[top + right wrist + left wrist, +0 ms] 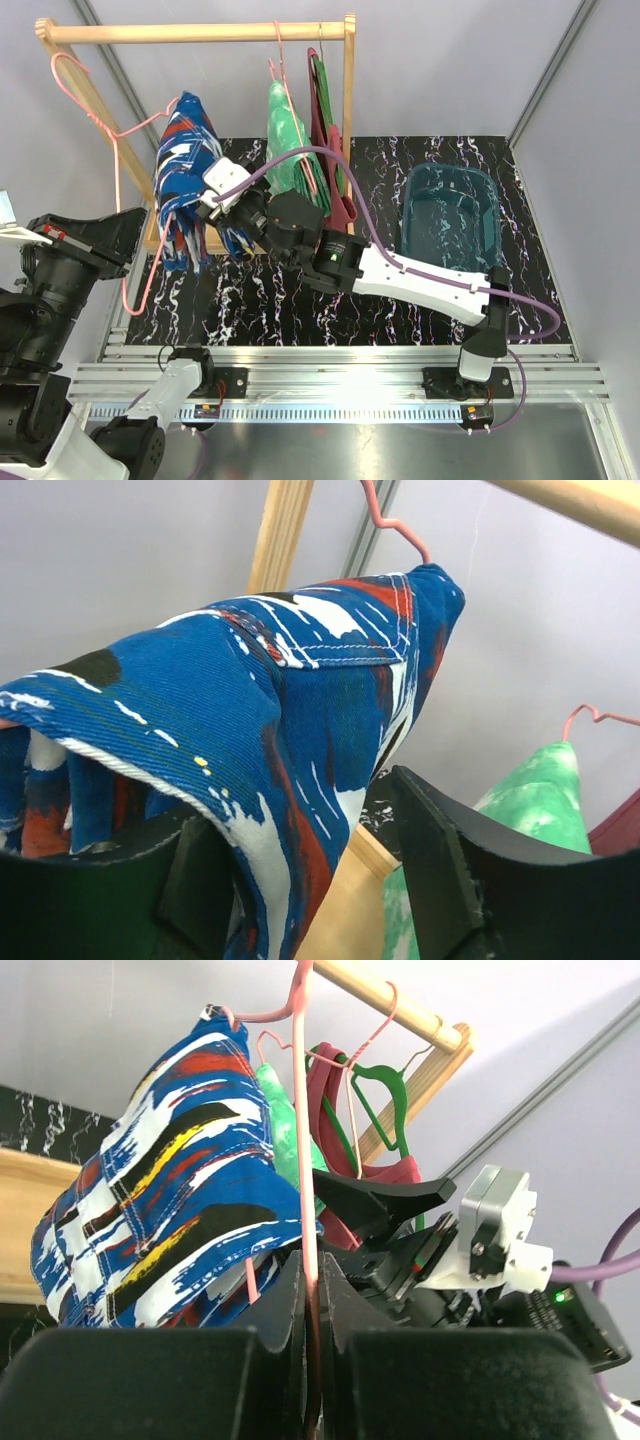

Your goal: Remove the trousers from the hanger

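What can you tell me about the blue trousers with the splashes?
The blue trousers look like thick woven cloth, blue with red, white, black and a little yellow in splashes, plus white stitching. They are folded over a pink hanger and droop down both sides, next to the green pair. The left gripper is shut on the hanger's wire. The right gripper is open, with a finger on either side of the hanging cloth.

We see green trousers crowding just right of the blue trousers; open counter lies nearer.
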